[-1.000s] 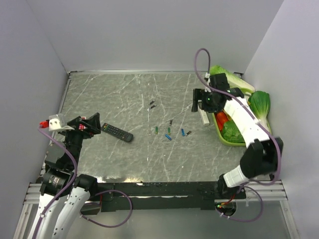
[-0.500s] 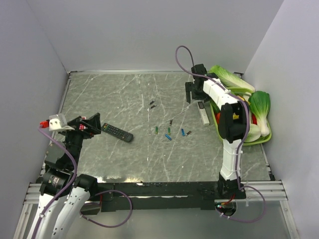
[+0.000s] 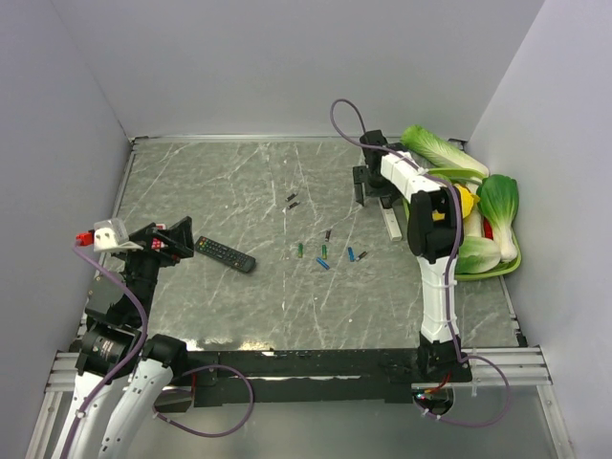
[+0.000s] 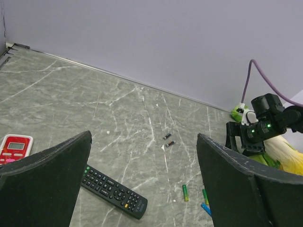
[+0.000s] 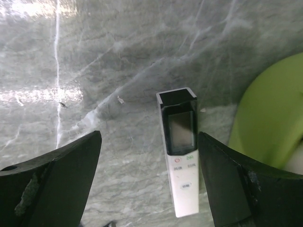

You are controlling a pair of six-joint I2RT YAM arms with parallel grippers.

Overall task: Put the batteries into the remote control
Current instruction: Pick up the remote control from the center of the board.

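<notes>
R gripper (image 5: 147,142) hangs over the white remote (image 5: 182,161), jaws apart; L gripper (image 4: 143,139) is apart too. Batteries (image 3: 323,253) lie mid-table, some close together. Risk: close off-centre and you'll skid it into the tray (image 5: 265,109).

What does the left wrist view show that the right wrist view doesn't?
Left wrist only: the black remote, a red and white calculator at the left edge, and the scattered batteries. Right wrist only: a white remote, its top end a dark screen. Both: the grey marbled table and an open claw framing the picture, left claw in one, right claw in the other.
</notes>
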